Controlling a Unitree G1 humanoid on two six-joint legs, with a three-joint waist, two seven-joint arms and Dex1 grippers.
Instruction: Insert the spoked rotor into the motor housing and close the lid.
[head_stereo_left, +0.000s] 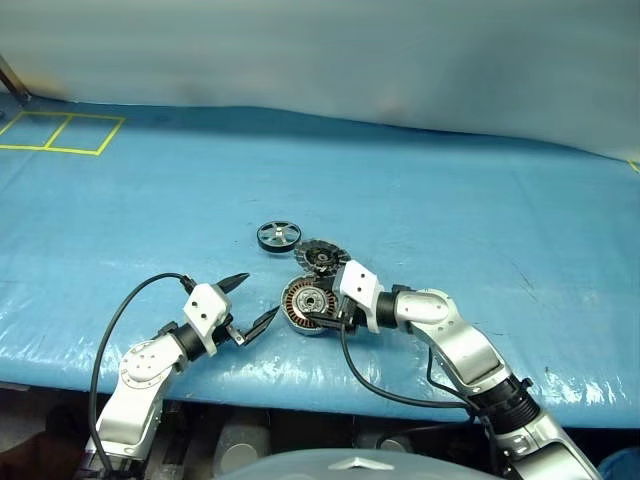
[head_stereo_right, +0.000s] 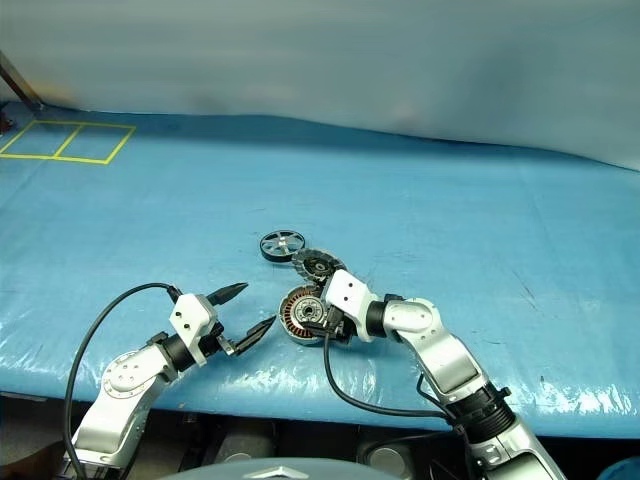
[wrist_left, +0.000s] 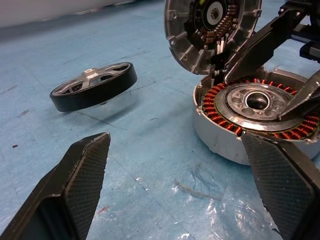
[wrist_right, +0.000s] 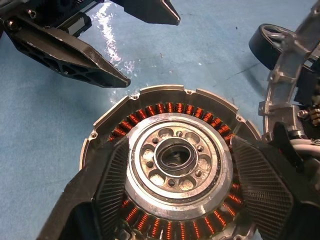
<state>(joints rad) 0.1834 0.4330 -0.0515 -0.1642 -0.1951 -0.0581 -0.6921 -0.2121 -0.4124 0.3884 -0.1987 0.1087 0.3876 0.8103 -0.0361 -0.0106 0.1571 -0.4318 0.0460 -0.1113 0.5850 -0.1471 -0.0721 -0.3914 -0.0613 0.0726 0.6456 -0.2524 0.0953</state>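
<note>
Rotor not yet inserted; lid standing open.

Left gripper (head_stereo_left: 245, 302) is hovering with fingers spread, empty, just left of the motor housing (head_stereo_left: 305, 308); right gripper (wrist_right: 172, 165) is straddling the housing's silver centre, fingers parted, gripping nothing. Spoked rotor (head_stereo_left: 278, 236) is lying farther off on the blue table (head_stereo_left: 480, 220); lid (head_stereo_left: 320, 258) is tilting upward behind the housing.

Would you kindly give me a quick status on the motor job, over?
Left tool open, empty, beside housing. Right tool open over housing's centre, holding nothing. Rotor on the blue cover, not inserted. Lid up, open.
</note>
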